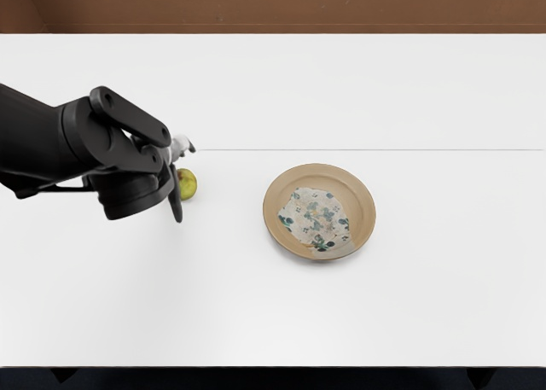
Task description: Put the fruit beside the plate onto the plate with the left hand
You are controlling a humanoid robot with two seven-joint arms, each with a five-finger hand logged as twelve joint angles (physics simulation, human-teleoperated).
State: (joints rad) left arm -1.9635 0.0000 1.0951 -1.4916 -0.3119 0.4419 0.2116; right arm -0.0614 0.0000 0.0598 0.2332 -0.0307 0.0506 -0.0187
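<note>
White table (256,313) fills nearly the whole view, matte and evenly lit. A brown wall (273,4) runs along the far edge, and there's a dark strip under the near edge. A thin seam (384,149) crosses the tabletop from mid-left to the right edge. My left arm (43,147) comes in from the left, black, low over the surface. My left hand (136,181) sits at its end, left of centre, fingers (176,204) spread and not clamped on anything. One light-tipped finger (182,144) points out behind the fruit, and a dark one hangs down in front of it. The fruit (188,184) is small, yellow-green, on the table just at my fingertips. Its left side is hidden behind the hand, so I can't tell if I'm touching it. Bare table between fruit and plate, with the two clearly apart. The plate (363,204) is right of centre, just below the seam, lying flat. It's tan and round, with a white patch carrying a green leafy pattern in the well. Right of that it's only tabletop out to the edge.
</note>
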